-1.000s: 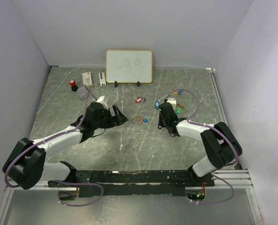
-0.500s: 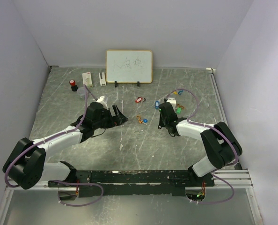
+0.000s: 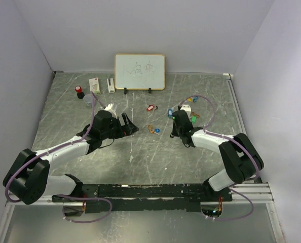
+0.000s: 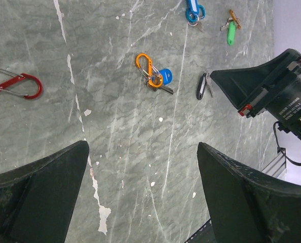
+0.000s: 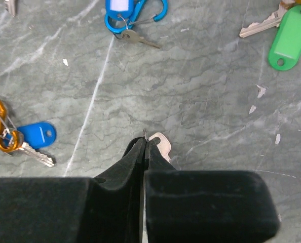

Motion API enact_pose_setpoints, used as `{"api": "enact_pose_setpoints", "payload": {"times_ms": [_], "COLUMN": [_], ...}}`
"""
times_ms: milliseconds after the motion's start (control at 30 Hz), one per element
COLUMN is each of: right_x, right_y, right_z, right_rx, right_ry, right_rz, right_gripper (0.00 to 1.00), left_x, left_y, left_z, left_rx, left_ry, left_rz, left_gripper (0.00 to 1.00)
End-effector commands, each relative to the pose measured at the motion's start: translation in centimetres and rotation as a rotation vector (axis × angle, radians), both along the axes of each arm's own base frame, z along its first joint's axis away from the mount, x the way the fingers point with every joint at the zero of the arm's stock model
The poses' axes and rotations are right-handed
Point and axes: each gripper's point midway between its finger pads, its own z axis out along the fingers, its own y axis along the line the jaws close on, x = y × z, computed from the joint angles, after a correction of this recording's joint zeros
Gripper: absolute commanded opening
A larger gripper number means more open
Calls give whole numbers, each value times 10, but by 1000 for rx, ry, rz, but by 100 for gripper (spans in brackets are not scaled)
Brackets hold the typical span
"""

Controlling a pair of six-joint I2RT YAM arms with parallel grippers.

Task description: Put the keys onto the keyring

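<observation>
1. The left gripper (image 4: 142,152) is spread wide; its matte black wedge fingers hold nothing above the grey, veined, scratched table (image 4: 49,30).
2. A red wire carabiner (image 4: 16,86) lies flat.
3. Mid-table, an orange carabiner (image 4: 148,70) carries an oval blue tag (image 4: 165,76) and a toothed silver key (image 4: 164,89).
4. The right gripper (image 5: 144,140) has its black fingers pressed tip to tip. A thin metal sliver shows at the seam, and a flat key head (image 5: 160,144) lies just beside it; whether it is pinched cannot be told.
5. Farther right lie a blue carabiner (image 5: 135,12) and a glossy green tag (image 5: 291,35).
</observation>
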Motion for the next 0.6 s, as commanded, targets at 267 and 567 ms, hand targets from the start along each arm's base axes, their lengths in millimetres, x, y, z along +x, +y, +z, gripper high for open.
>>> {"api": "enact_pose_setpoints", "payload": {"times_ms": [267,567], "right_x": [5,-2], "right_y": [9,27], "right_z": [46,67], "right_rx": [53,72], "right_ry": [-130,-189], "right_rz": [36,87], "right_gripper": [0,0], "left_x": [5,24], "left_y": [0,24], "left_z": [4,-14], "left_rx": [-5,174], "left_ry": [-24,19], "left_rz": [2,123], "left_gripper": [99,100]}}
